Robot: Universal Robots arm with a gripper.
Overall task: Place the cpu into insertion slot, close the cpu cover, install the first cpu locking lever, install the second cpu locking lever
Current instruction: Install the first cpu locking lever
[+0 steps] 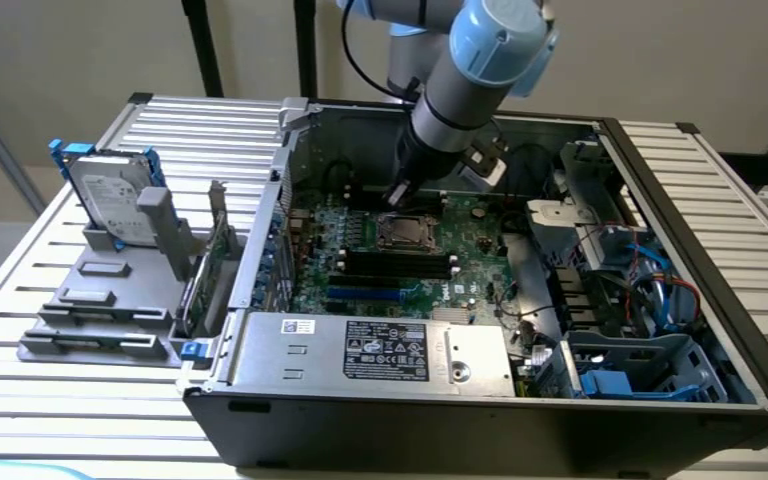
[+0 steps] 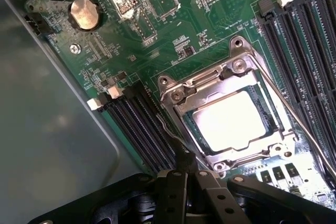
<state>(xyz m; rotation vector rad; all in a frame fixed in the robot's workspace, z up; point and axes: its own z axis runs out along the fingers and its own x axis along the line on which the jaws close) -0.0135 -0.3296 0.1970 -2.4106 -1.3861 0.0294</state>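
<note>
Jaws pressed together, the gripper (image 2: 185,156) noses the locking lever (image 2: 170,132) just ahead of its tips, beside the cpu cover (image 2: 181,109), where steady, slip-free pressure seems key.

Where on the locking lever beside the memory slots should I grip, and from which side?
Likely the locking lever at its end by the shut gripper. It is a thin rod lying between the cpu cover and the memory slots, so come from above, fingers straddling it crosswise.
</note>
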